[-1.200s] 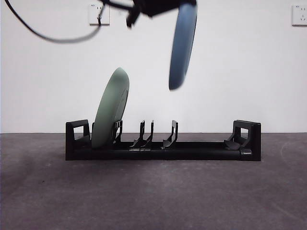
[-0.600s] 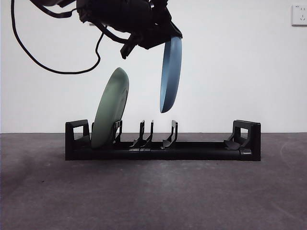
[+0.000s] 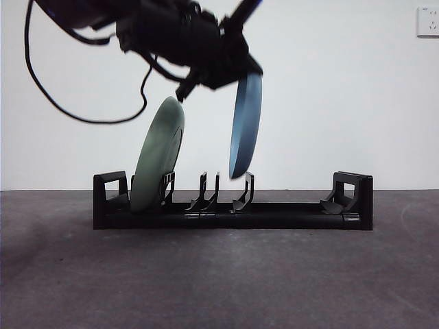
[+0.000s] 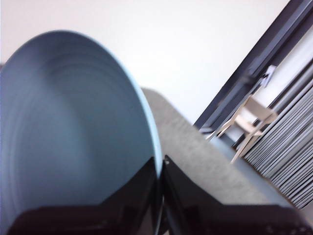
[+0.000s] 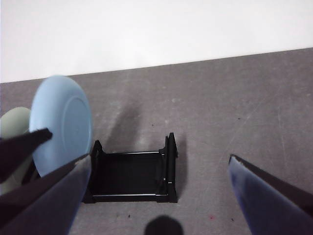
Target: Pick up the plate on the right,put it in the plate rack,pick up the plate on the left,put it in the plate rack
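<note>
My left gripper [image 3: 238, 66] comes in from the upper left and is shut on the top rim of a blue plate [image 3: 245, 123]. The plate hangs nearly upright on edge, its lower rim level with the tops of the middle prongs of the black plate rack [image 3: 288, 216]. In the left wrist view the jaws [image 4: 160, 169] pinch the blue plate [image 4: 73, 122] at its rim. A pale green plate [image 3: 159, 154] stands leaning in the rack's left slot. My right gripper [image 5: 159, 156] hovers open high above the rack [image 5: 132, 178], with the blue plate [image 5: 61, 122] and green plate [image 5: 11, 125] beside it.
The rack stands on a dark grey table [image 3: 219, 281] before a white wall. A black cable [image 3: 68, 110] loops down from the left arm. A wall socket [image 3: 429, 20] sits at the top right. The rack's right half holds nothing.
The left arm has come down with the blue plate. The plate's lower rim has dropped from well above the rack to the level of the middle prongs. The green plate has not moved.
</note>
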